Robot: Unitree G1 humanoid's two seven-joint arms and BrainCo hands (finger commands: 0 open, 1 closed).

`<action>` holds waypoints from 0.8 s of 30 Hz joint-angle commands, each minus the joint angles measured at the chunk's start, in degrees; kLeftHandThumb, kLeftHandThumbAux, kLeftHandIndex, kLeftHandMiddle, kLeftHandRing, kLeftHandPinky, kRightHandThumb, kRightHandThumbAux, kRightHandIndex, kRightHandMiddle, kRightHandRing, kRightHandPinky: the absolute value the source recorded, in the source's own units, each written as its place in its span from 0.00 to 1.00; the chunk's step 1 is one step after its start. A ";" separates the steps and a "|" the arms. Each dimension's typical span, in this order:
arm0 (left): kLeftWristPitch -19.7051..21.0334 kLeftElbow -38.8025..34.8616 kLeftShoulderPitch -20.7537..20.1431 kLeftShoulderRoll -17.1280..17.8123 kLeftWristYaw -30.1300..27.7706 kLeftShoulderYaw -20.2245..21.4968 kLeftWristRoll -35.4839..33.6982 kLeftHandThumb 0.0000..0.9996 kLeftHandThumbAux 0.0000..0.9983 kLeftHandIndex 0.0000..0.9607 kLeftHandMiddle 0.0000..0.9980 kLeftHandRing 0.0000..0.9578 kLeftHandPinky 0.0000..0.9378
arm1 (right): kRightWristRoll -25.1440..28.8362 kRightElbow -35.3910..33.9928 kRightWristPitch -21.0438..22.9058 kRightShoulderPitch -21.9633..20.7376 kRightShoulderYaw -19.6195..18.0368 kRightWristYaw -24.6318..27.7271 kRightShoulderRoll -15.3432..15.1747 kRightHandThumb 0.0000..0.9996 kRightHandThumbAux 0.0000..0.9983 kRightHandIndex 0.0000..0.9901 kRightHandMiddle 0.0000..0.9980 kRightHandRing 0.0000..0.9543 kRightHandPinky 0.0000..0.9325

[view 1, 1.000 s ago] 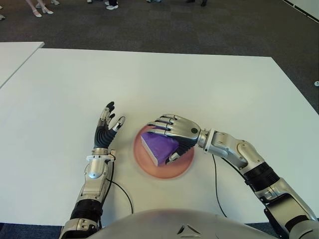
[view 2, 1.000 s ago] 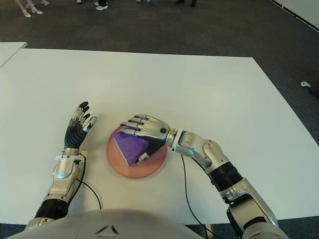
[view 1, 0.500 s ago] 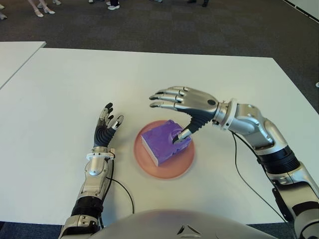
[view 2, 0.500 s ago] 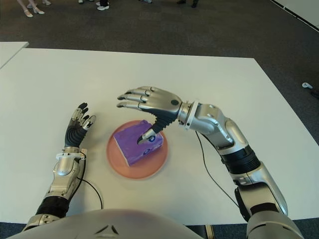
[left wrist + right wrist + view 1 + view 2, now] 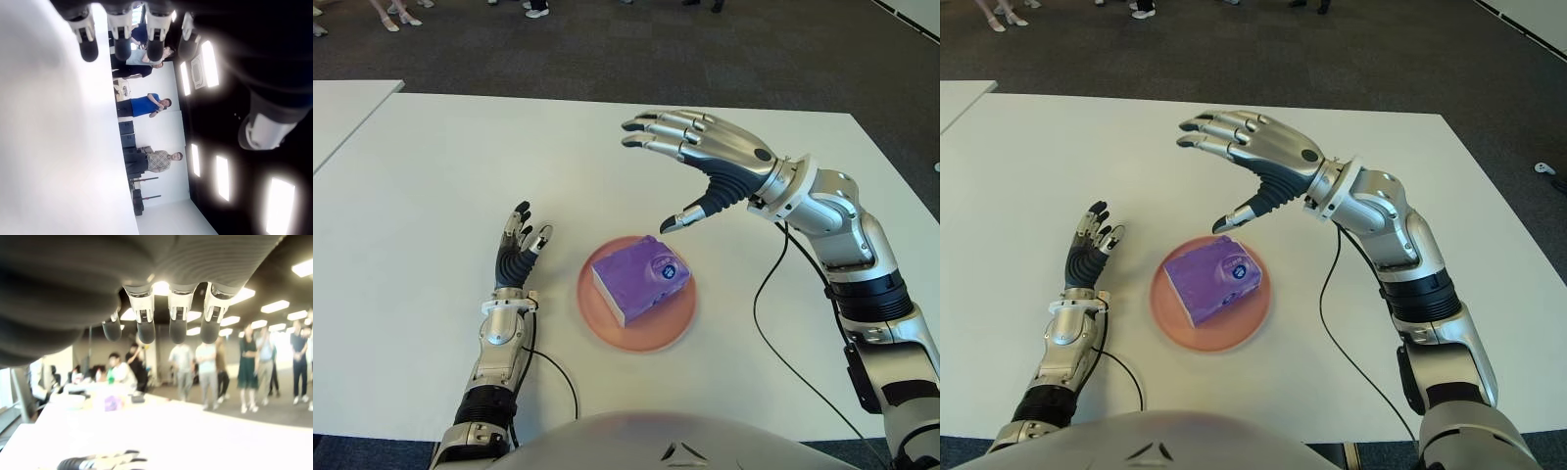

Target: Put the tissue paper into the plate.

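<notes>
On the round pink plate (image 5: 612, 328) lies the purple rectangular tissue paper pack (image 5: 639, 279), flat and within the rim, near the front of the white surface (image 5: 431, 176). Above and beyond it hovers the right hand (image 5: 705, 157), fingers spread, holding nothing. The left hand (image 5: 517, 250) shows left of the plate, fingers extended and empty.

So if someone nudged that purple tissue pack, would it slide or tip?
Probably slide, not tip: the tissue pack lies flat and low in the pink plate. Its glossy wrap looks slippery and soft, so it would likely dent. Being tissue, it is probably light.
</notes>
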 commanded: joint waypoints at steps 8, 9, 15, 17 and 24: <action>0.87 2.97 1.58 -0.88 1.29 -0.45 1.62 0.00 0.51 0.00 0.00 0.00 0.00 | -1.61 -0.96 9.38 1.92 -6.77 -6.94 4.06 0.17 0.33 0.00 0.00 0.00 0.00; 0.72 3.08 1.54 -0.94 1.35 -0.43 1.68 0.00 0.51 0.00 0.00 0.00 0.00 | -1.84 -0.09 9.87 1.61 -6.88 -8.24 4.90 0.18 0.33 0.00 0.00 0.00 0.00; -0.14 3.41 1.38 -1.21 1.34 -0.37 1.64 0.00 0.51 0.00 0.00 0.00 0.00 | -1.00 1.76 13.54 1.18 -8.47 -13.09 8.65 0.21 0.35 0.00 0.00 0.00 0.00; -0.42 3.36 1.45 -1.24 1.18 -0.41 1.47 0.00 0.51 0.00 0.00 0.00 0.00 | -1.08 1.76 15.01 1.42 -9.19 -15.24 10.29 0.21 0.35 0.00 0.00 0.00 0.00; -2.75 3.62 1.71 -0.91 0.78 -0.62 1.72 0.00 0.50 0.00 0.00 0.00 0.00 | 0.79 4.37 14.44 3.49 -12.26 -23.56 14.53 0.16 0.35 0.00 0.00 0.00 0.00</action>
